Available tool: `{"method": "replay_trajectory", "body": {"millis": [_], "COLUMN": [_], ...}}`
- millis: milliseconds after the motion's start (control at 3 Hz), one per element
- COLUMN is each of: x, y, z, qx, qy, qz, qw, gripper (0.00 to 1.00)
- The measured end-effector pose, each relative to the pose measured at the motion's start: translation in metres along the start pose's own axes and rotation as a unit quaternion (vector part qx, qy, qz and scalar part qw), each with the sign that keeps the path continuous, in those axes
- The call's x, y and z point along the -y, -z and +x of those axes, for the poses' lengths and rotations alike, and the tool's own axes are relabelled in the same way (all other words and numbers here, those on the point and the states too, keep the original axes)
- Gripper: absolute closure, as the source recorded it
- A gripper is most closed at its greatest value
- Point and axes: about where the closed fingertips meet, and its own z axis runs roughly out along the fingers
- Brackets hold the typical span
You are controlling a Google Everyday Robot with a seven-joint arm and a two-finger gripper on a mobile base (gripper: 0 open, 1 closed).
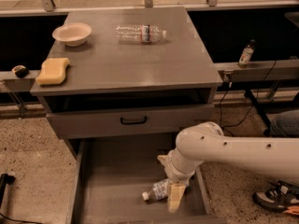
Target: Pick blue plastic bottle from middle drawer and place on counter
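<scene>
The blue plastic bottle [156,190] lies on its side on the floor of the open middle drawer [117,176], near the right front, with its white cap pointing left. My gripper [170,180] reaches down into the drawer over the bottle's right end. One cream finger [176,197] is in front of the bottle and the other is behind it, spread apart. The gripper hides part of the bottle. The counter [126,69] is the grey cabinet top above.
On the counter lie a clear bottle with a dark label band [140,33], a white bowl [72,33] and a yellow sponge [53,70]. A shut drawer front with a black handle [133,120] is above the open drawer. A person's shoe [275,199] is at the right.
</scene>
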Motion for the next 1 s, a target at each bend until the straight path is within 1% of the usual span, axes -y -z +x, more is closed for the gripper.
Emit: {"method": "replay_trajectory", "body": {"millis": [333, 667, 1000], "x": [0.026, 0.025, 0.017], "y": [-0.061, -0.098, -0.14], "z": [0.033, 0.053, 0.059], "qx": [-0.014, -0.007, -0.012], "qy": [-0.02, -0.03, -0.023], "qz": [-0.01, -0.011, -0.017], "qw": [0.9997, 0.9995, 0.9995], "gripper": [0.0, 0.0, 0.04]}}
